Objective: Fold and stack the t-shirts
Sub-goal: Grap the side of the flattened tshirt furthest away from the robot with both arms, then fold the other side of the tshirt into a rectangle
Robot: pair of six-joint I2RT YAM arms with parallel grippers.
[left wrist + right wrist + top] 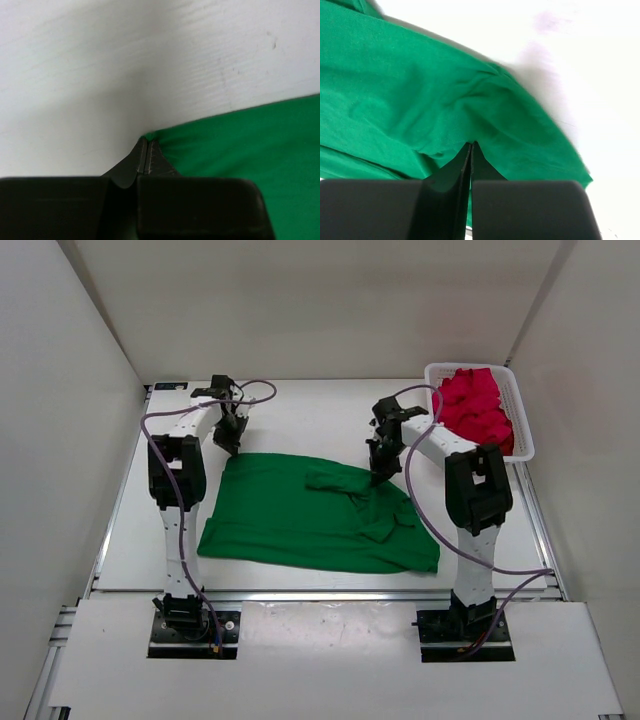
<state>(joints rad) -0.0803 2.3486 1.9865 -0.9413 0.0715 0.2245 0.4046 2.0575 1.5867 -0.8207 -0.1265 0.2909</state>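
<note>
The green t-shirt [300, 525] lies spread on the white surface [310, 415] between the arms. The left pincer [145, 152] is clenched on its far left corner. The right pincer [471, 149] is clamped on a bunched fold near the shirt's far edge. The red t-shirts [478, 405], probably two, sit crumpled in the white mesh basket [523, 425] at the far right.

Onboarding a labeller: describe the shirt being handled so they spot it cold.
On the white table, spread between the two arms, lies the green t-shirt, its far edge pinched by the left pincer and right pincer. It is the only green garment; the red t-shirts sit crumpled in the white mesh basket at far right.
</note>
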